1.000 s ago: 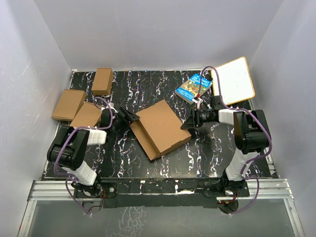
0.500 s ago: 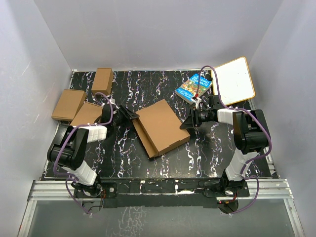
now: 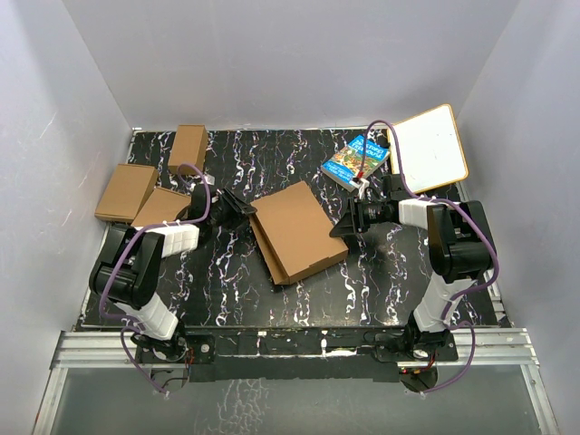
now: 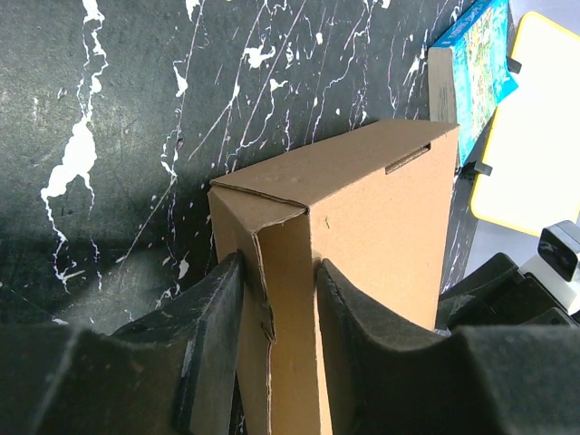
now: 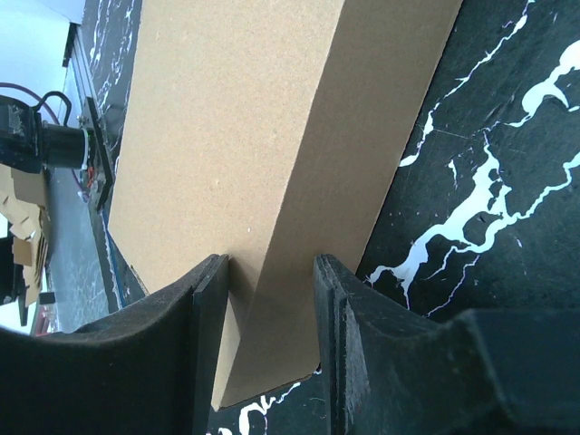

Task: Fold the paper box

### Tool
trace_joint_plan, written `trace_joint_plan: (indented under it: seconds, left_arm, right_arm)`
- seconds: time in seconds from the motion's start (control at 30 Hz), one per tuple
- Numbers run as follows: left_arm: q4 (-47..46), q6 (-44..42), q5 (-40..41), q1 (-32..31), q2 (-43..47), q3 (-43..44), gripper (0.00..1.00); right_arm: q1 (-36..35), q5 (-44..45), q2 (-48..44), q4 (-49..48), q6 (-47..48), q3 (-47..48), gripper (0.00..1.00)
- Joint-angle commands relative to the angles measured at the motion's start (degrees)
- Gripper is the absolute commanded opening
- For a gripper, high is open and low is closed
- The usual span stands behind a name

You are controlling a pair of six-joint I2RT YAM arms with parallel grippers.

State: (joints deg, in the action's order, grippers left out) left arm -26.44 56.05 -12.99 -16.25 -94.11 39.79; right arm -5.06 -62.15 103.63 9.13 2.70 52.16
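Paper box [image 3: 297,231] of plain brown corrugated cardboard, flat on black marbled table [image 3: 227,290] between both arms (neither nearer), long axis diagonal, left corner wall pinched by left gripper [image 4: 278,272], right side wall clamped in right gripper [image 5: 270,272].

On my feed, far left of the black white-veined tabletop [image 3: 227,290], I see a small brown folded cardboard box [image 3: 188,149] with two similar boxes [image 3: 126,191] nearer. Far right, a blue paperback book [image 3: 355,160] lies just beside a yellow-rimmed white board [image 3: 432,148].
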Motion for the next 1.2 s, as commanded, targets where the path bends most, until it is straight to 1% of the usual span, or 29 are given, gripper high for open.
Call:
trace_joint_plan:
  seconds: [0.0,0.07,0.23,0.37,0.4,0.43,0.47,0.57,0.7,0.87,1.0,1.1,1.17]
  left_arm:
    - [6.7,-3.1,2.8,-0.6,0.4,0.2,0.26]
    - [6.7,-3.6,3.0,-0.6,1.3,-0.3,0.36]
    - [8.3,-4.3,4.5,-0.6,4.9,-1.7,0.64]
    - [9.3,-4.6,5.7,-0.6,8.9,-3.3,0.79]
    - [9.2,-5.1,5.6,-0.6,10.1,-3.8,0.84]
    - [9.1,-5.4,5.3,-0.6,11.5,-4.4,0.92]
    - [8.9,-5.5,4.9,-0.6,12.8,-5.2,0.97]
    - [6.9,-5.6,2.7,-0.6,17.7,-8.3,0.97]
    - [3.5,-2.9,-1.1,-0.8,24.5,-13.6,0.97]
    - [0.8,3.9,-5.4,-2.0,33.0,-21.2,0.97]
    - [8.9,7.1,-2.3,-5.3,42.2,-23.4,0.94]
    - [12.8,10.7,2.3,-10.5,46.4,-24.4,0.92]
    - [14.0,13.4,6.1,-14.8,47.6,-25.1,0.92]
  right_arm:
    - [-1.2,8.0,2.5,0.3,3.8,0.5,0.44]
    - [-1.2,8.2,2.6,0.4,3.8,0.6,0.44]
    - [-1.2,8.6,2.9,0.8,4.0,0.9,0.44]
    - [-1.2,8.8,3.0,1.0,4.2,0.9,0.44]
    - [-1.2,8.8,3.0,1.0,4.2,1.0,0.44]
    - [-1.2,8.8,3.0,1.0,4.3,1.0,0.44]
    - [-1.2,8.8,3.0,1.1,4.3,1.0,0.44]
    - [-1.2,8.8,3.0,1.2,4.3,1.1,0.44]
    - [-1.2,8.9,3.0,1.2,4.4,1.2,0.44]
    - [-1.2,8.8,3.0,1.4,4.5,1.3,0.44]
    - [-1.1,8.9,3.1,1.4,4.5,1.3,0.44]
    - [-1.2,8.9,3.2,1.4,4.6,1.4,0.44]
    - [-1.2,8.9,3.2,1.4,4.6,1.3,0.44]
